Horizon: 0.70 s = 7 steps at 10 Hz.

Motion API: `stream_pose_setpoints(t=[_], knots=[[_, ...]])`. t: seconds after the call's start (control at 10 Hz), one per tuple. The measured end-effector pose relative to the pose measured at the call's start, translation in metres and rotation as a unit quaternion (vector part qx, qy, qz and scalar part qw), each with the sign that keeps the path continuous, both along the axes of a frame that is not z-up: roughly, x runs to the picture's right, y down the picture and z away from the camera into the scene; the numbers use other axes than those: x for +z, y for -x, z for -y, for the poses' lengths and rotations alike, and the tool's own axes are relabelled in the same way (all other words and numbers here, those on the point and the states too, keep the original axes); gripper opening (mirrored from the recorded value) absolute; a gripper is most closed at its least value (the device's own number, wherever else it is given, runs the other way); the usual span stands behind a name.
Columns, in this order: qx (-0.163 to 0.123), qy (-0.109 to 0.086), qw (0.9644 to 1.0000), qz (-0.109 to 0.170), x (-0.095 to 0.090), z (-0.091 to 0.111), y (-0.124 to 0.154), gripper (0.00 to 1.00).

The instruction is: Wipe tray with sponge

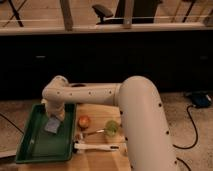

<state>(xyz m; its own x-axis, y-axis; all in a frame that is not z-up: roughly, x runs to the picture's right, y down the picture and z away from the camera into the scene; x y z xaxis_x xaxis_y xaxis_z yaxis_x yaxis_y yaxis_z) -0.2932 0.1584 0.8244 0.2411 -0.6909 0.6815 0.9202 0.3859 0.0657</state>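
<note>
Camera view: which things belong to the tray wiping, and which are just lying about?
Job: tray, sponge in it, gripper just above the sponge, at the tray's far end.
Lying about: reddish round fruit, green round object, white long-handled utensil.

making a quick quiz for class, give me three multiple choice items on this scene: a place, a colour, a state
1. Where is the sponge? A in the tray B on the floor C in a sink
2. What colour is the tray? A white B green C red
3. How does the tray lie? A flat, rim up B on its edge C upside down
Answers: 1 A, the blue-grey pad sits inside the rim, at the claw; 2 B, it is plainly green; 3 A, its inner floor shows.
</note>
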Motion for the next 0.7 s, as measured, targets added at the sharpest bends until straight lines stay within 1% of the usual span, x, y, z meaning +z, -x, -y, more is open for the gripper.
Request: stream_pose_setpoints(t=[0.2, 0.3, 0.4, 0.5, 0.7], knots=[[0.001, 0.004, 0.9999, -0.013, 0.009, -0.001, -0.005, 0.00], [0.000, 0.001, 0.9998, -0.020, 0.017, 0.000, -0.007, 0.00], [-0.002, -0.003, 0.9998, -0.020, 0.020, 0.003, -0.006, 0.00], [-0.009, -0.006, 0.9998, -0.014, 0.023, 0.005, -0.003, 0.00], [-0.041, -0.009, 0.9990, 0.016, 0.027, 0.007, 0.024, 0.00]])
